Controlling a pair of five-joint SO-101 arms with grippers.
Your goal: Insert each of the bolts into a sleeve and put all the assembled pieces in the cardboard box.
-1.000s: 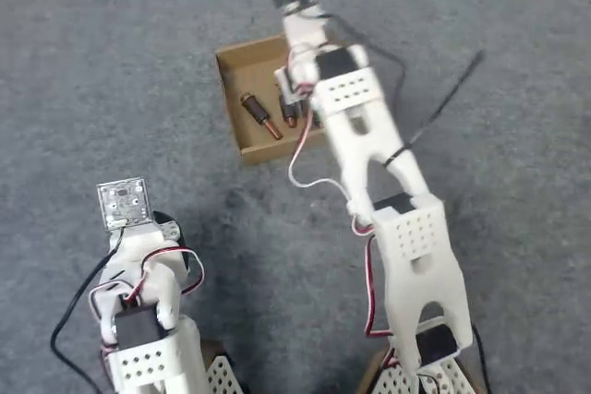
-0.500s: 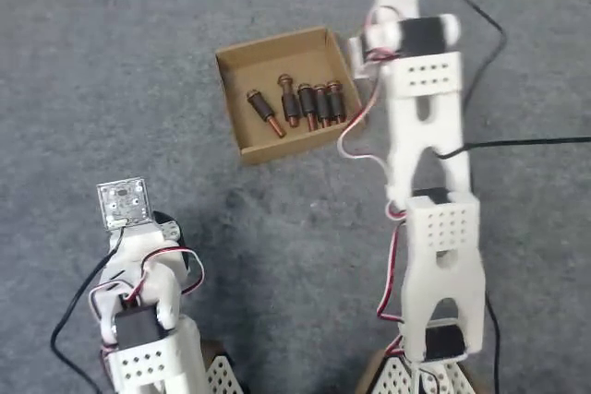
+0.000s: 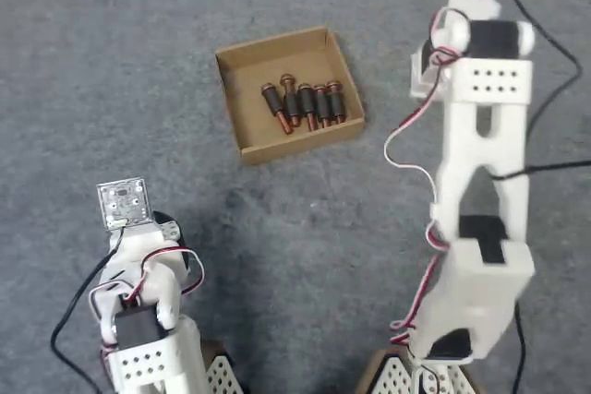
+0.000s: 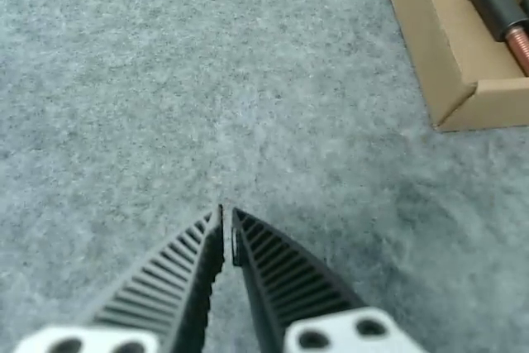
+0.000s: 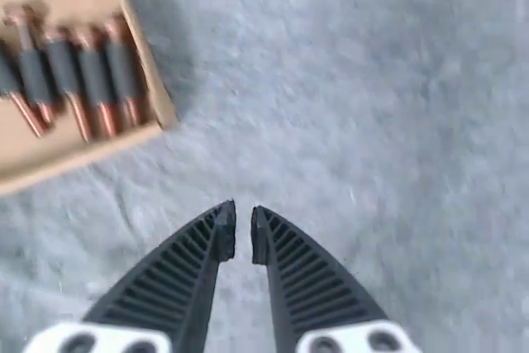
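High view: cardboard box on grey carpet. Five sleeved bolts lie side by side inside, long axes running roughly toward me. My right arm stands beside the box, nearer than my left arm.

Left wrist view: left gripper pinched almost together, empty; box corner ahead, apart.

Right wrist view: right gripper closed to a slit, empty; box near, ahead.

Five assembled pieces lay side by side in the cardboard box on the carpet. The right arm stood to its right.
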